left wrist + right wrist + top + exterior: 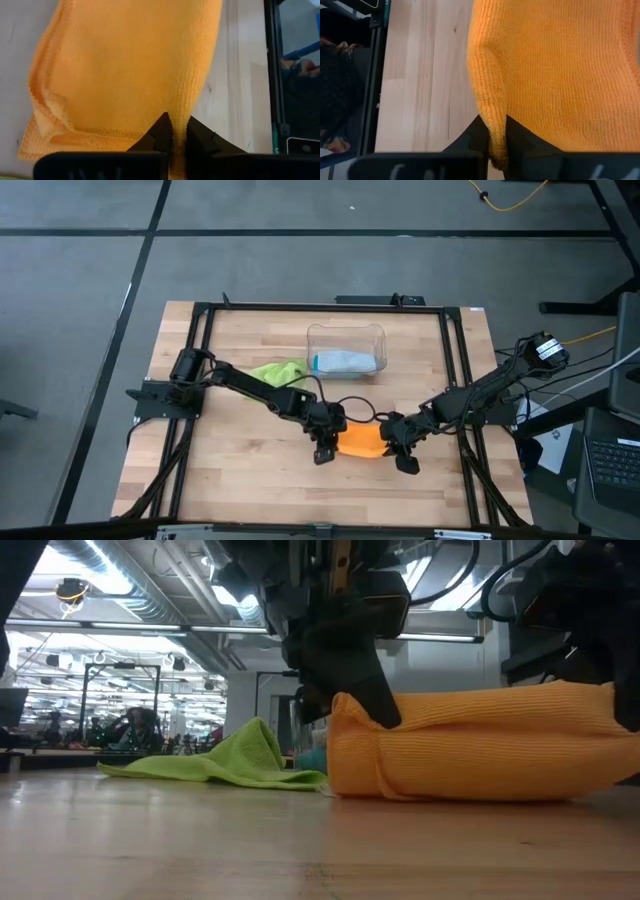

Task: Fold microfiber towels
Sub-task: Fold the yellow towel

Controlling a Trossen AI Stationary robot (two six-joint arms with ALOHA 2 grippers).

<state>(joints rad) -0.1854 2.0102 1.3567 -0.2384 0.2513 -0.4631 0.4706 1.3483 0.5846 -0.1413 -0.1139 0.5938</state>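
While orange towel (360, 442) lies lengthwise between my tools, left tool (322, 448) pinches its one end, right tool (404, 456) opposite end; both equally near.

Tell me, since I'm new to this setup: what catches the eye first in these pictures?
The orange towel near the table's front middle stands out, its near edge lifted off the table, with the left gripper and right gripper each pinching an end of it between nearly closed jaws. Behind it a lime green towel lies crumpled, beside a clear bin holding a pale blue towel.
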